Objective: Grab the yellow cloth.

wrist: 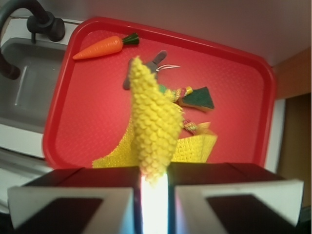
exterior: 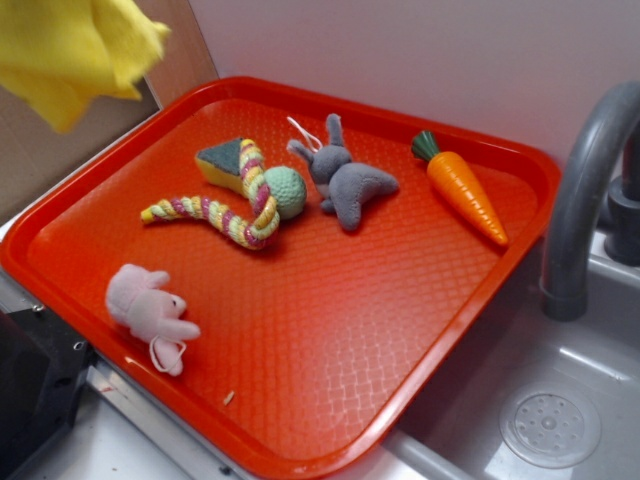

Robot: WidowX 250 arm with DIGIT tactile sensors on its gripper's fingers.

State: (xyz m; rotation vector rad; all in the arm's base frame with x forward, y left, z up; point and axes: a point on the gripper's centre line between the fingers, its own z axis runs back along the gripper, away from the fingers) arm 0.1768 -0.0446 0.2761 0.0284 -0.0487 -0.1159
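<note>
The yellow cloth (exterior: 75,50) hangs bunched in the air at the top left of the exterior view, well above the left side of the red tray (exterior: 330,300). In the wrist view the yellow cloth (wrist: 153,126) dangles as a textured fold straight out from between my fingers, high over the red tray (wrist: 97,122). My gripper (wrist: 154,185) is shut on a pinch of the cloth, its two fingers close together at the frame's bottom. The gripper itself is out of the exterior view.
On the tray lie a braided rope toy with a ball (exterior: 240,205), a yellow-green wedge sponge (exterior: 222,162), a grey plush rabbit (exterior: 345,180), a toy carrot (exterior: 462,185) and a pink plush (exterior: 148,310). A sink (exterior: 560,420) with a grey faucet (exterior: 580,210) stands at right.
</note>
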